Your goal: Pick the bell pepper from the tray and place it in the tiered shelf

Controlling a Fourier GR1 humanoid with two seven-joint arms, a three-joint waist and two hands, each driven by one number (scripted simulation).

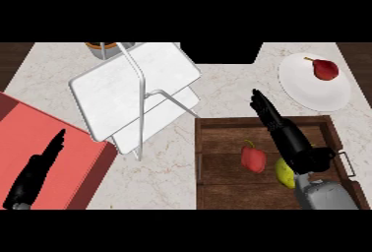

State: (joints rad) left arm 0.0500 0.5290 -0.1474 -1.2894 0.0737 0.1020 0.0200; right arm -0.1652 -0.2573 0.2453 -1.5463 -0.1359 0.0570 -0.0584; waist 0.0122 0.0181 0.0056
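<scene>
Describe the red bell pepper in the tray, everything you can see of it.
The bell pepper is red and glossy-looking, with a short stalk at its upper end toward the tray's far side. It lies on the slatted floor of the dark wooden tray, near the middle. A yellow fruit sits close to its right, partly hidden by the right hand, whose straight fingers reach past the pepper without curling round it. The arm does not touch it.
</scene>
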